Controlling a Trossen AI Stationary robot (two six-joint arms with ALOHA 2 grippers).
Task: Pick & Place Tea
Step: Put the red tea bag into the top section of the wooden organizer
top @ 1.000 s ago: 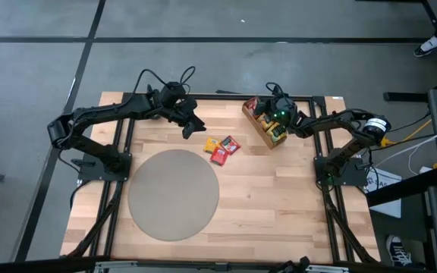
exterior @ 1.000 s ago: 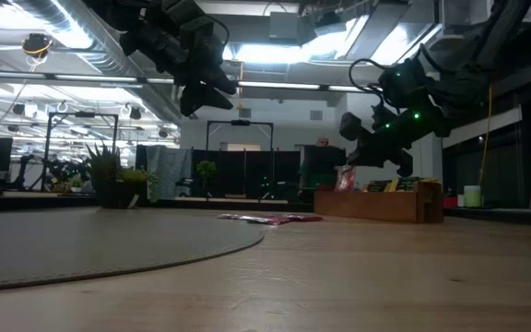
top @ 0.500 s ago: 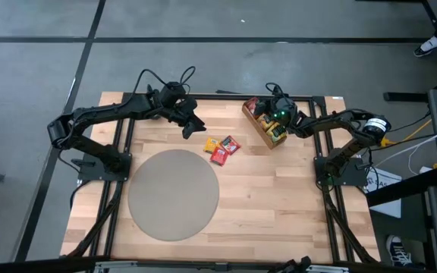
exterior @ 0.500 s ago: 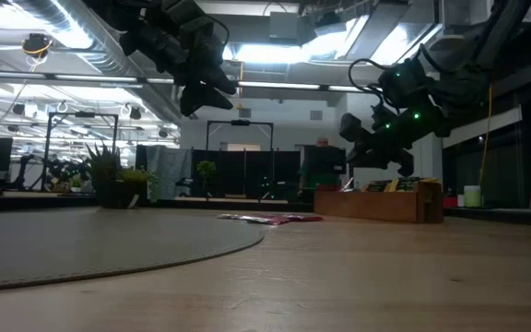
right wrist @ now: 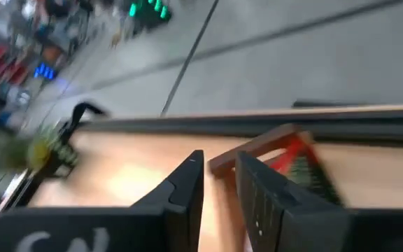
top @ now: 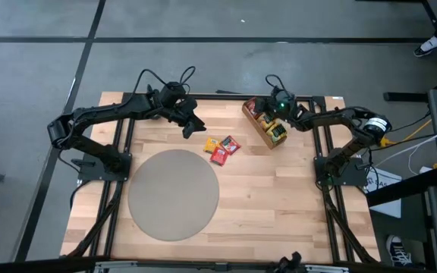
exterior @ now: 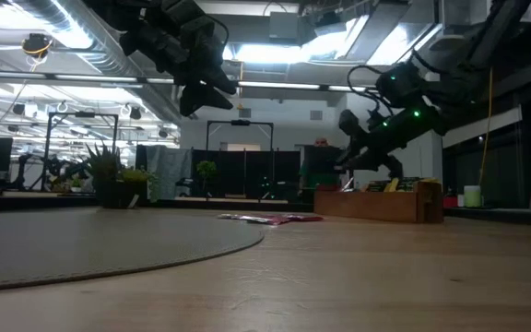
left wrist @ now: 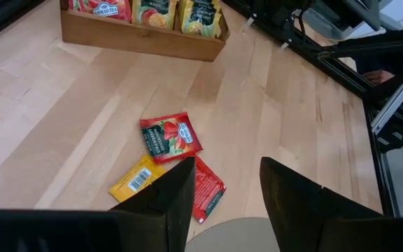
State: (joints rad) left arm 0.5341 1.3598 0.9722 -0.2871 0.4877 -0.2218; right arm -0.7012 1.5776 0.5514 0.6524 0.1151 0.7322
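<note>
Hovering empty and part-open over the wooden tray (top: 265, 121), the right gripper (top: 279, 104) risks snagging upright sachets (left wrist: 165, 11). The left gripper (left wrist: 222, 183) waits, jaws apart, above three loose sachets (top: 222, 148).

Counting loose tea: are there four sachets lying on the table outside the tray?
No: three sachets lie loose on the table.

The tray (left wrist: 143, 36) is cut off by the left wrist view's edge, its sachets (left wrist: 147, 12) half seen (labels partly readable). In the right wrist view, a red sachet (right wrist: 294, 157) is blurred.
</note>
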